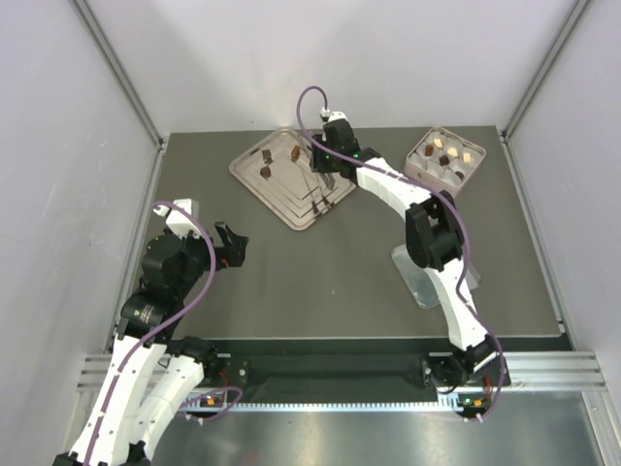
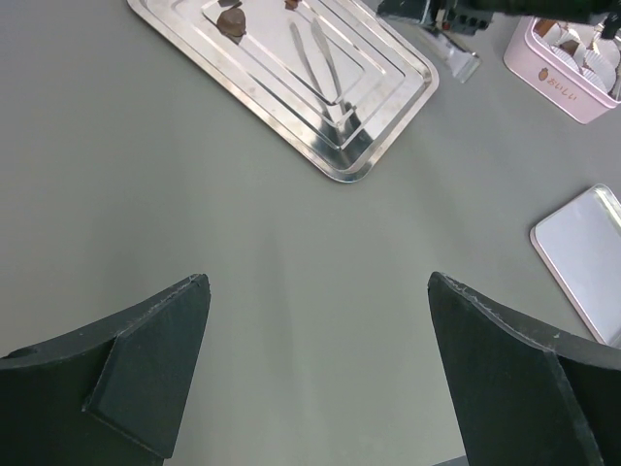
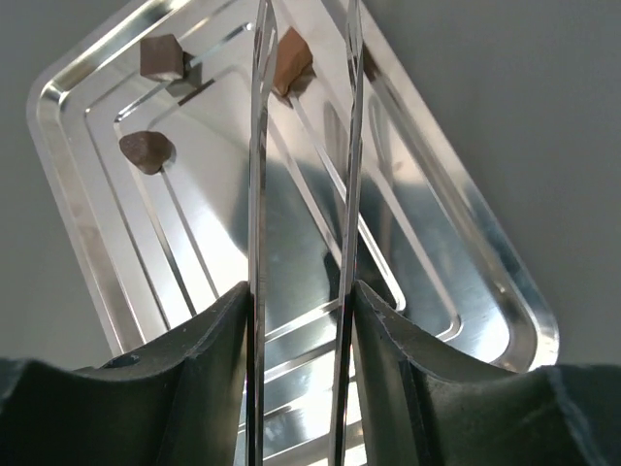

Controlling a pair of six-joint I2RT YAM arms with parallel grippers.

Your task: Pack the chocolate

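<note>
Over the tray (image 3: 485, 291), the right gripper (image 3: 301, 301) clamps tweezers (image 3: 258, 194), tines parted and empty. One brown chocolate (image 3: 291, 63) lies framed between them, hugging the left tine. The left gripper (image 2: 318, 282) gapes idle, well away.

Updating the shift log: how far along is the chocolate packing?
Several pieces already sit in the pink box. The right gripper holds tweezers over the metal tray, tips near one brown piece. Three pieces remain on the tray. The left gripper is open and empty.
</note>
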